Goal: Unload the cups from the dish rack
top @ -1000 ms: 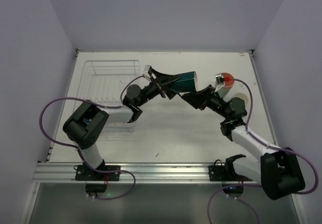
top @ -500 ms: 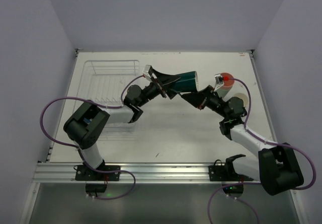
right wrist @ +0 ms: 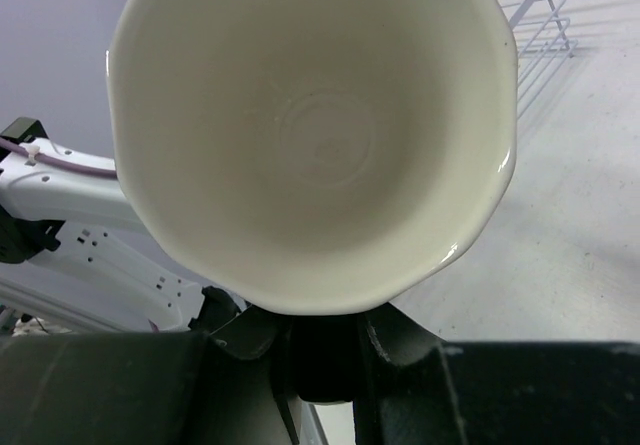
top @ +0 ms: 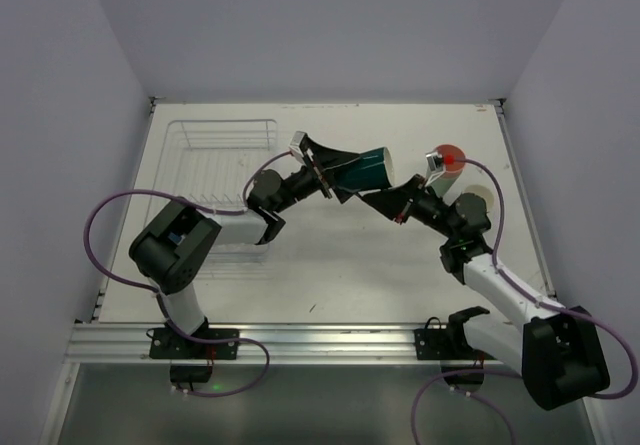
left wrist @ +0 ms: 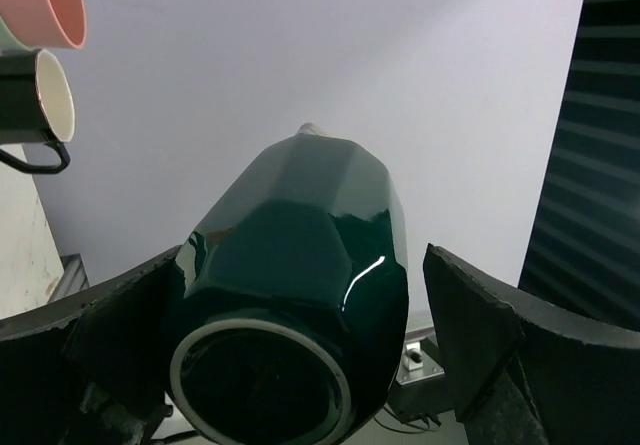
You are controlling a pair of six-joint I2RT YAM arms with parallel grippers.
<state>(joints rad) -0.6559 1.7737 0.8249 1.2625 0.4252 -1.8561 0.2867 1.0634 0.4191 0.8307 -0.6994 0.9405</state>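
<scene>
A dark teal cup (top: 368,169) hangs above the table's middle, lying on its side between both grippers. My left gripper (top: 350,175) straddles its base end. In the left wrist view the cup (left wrist: 300,265) touches the left finger, and a gap shows before the right finger (left wrist: 480,335). My right gripper (top: 386,198) is shut on the cup's rim; the right wrist view shows the pale inside (right wrist: 320,135) with the fingers pinched at the lower rim (right wrist: 325,340). The white wire dish rack (top: 215,170) lies at the far left with no cup showing in it.
A salmon-pink cup (top: 447,157) and a pale-rimmed cup (top: 478,201) stand at the right of the table. The left wrist view shows the salmon cup (left wrist: 50,5) and a black handled mug (left wrist: 35,110) beside it. Walls close the table in on three sides.
The teal cup and both grippers have stayed almost in place. The right arm has not stretched further left.
</scene>
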